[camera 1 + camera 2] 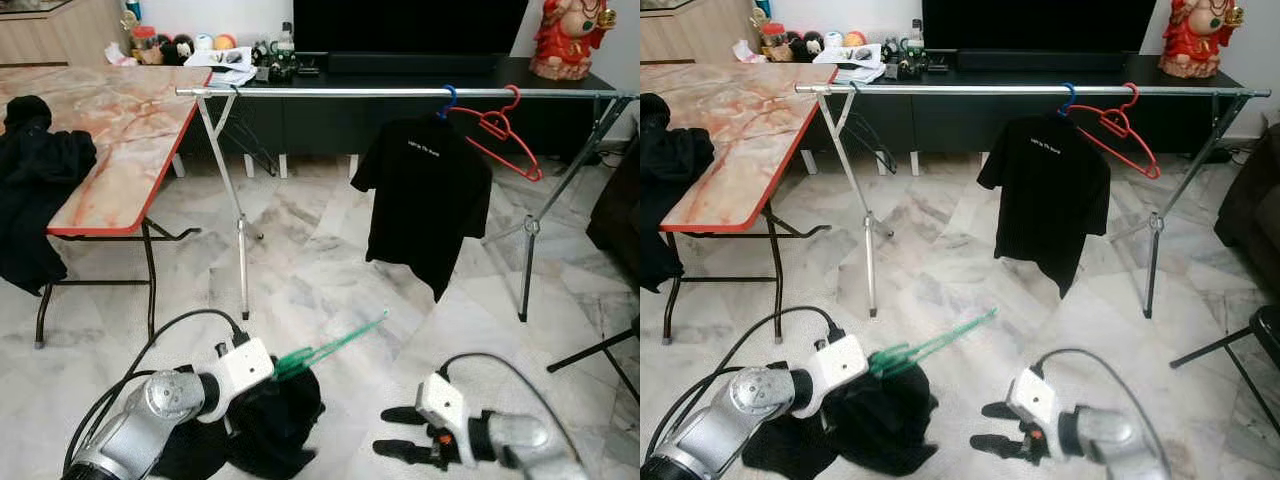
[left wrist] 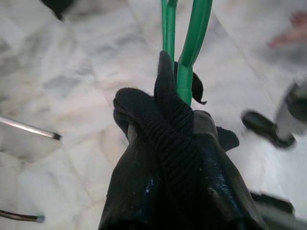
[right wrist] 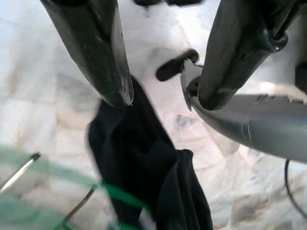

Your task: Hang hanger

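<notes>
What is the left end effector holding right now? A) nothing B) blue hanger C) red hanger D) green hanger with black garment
D: the left end effector is shut on the green hanger, with a black garment bunched at the fingers; the red hanger hangs on the rail.

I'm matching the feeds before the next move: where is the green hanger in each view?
Left eye view: green hanger low centre, sticking out from the left gripper over the black garment.
Right eye view: low centre-left, same pose.
Left wrist view: top centre, rising out of bunched black cloth.
Right wrist view: blurred green streak at the lower left.
Shared landmark: the black garment hanging from the hanger.
</notes>
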### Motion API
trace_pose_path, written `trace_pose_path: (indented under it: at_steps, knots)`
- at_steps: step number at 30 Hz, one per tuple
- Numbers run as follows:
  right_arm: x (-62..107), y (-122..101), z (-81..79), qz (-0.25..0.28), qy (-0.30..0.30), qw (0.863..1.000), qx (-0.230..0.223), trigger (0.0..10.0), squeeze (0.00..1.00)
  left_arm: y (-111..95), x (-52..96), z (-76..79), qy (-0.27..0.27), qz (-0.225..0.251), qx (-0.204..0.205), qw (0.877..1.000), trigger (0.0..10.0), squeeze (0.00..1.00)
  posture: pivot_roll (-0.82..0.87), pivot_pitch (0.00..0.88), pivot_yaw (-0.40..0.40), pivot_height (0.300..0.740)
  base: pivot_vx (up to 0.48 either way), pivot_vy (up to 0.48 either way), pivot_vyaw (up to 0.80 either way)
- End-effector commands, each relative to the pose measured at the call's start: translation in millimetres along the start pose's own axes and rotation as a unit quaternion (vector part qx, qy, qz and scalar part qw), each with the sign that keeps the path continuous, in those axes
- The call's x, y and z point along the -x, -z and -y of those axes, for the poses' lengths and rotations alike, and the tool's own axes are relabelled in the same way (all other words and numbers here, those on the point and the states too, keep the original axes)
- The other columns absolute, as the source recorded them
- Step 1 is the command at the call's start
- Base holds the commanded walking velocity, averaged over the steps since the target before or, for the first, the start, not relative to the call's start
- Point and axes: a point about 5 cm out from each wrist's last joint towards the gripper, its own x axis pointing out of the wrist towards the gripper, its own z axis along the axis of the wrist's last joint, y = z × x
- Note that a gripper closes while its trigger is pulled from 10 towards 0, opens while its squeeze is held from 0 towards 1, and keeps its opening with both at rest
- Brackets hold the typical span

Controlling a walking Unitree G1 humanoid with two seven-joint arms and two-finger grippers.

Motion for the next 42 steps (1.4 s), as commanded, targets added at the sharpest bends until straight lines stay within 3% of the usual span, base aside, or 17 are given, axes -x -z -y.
trace_pose_path:
  at_steps: [1,6,10,15,21,25,33,42]
  knots:
    - [5.2,-8.4,-0.9,-0.004,-0.025,0.999,0.021,10.0,0.00,5.7,1.7,5.1,0.038,-0.029,-0.030,0.998,10.0,0.00,-0.05,0.041,-0.017,0.740,0.000,0.000,0.00]
    - [5.7,-22.7,-0.2,0.005,-0.070,0.997,0.038,10.0,0.00,7.7,3.3,10.8,0.100,-0.060,-0.069,0.991,10.0,0.00,-0.04,0.025,-0.017,0.740,0.000,0.000,0.00]
    - [-7.0,-34.1,2.7,0.002,-0.105,0.993,0.047,10.0,0.00,-1.9,3.5,9.9,0.155,-0.066,-0.086,0.982,10.0,0.00,-0.02,0.010,-0.024,0.740,0.000,0.000,0.00]
    - [-29.0,-28.1,2.0,-0.036,-0.126,0.990,0.056,10.0,0.00,-17.3,4.0,1.7,0.194,-0.064,-0.105,0.973,10.0,0.00,0.01,0.020,-0.038,0.740,0.000,0.000,0.00]
    - [-41.9,-31.1,0.3,-0.029,-0.132,0.989,0.053,10.0,0.00,-30.2,1.0,-4.1,0.205,-0.063,-0.118,0.970,10.0,0.00,0.02,0.028,-0.037,0.740,0.000,0.000,0.00]
    - [-49.5,-35.6,10.6,-0.023,-0.067,0.995,0.073,10.0,0.00,-36.1,1.8,-3.6,0.223,-0.063,-0.127,0.965,10.0,0.00,0.01,0.039,-0.027,0.740,0.000,0.000,0.00]
    - [-52.2,-42.1,15.1,0.009,-0.032,0.995,0.091,10.0,0.00,-36.5,0.4,-2.8,0.230,-0.070,-0.131,0.962,10.0,0.00,0.01,0.050,-0.018,0.740,0.000,0.000,0.00]
    - [-42.1,-44.7,12.9,0.016,-0.099,0.992,0.079,10.0,0.00,-35.4,-0.8,-0.6,0.235,-0.072,-0.124,0.961,10.0,0.00,0.00,0.057,-0.018,0.740,0.000,0.000,0.00]
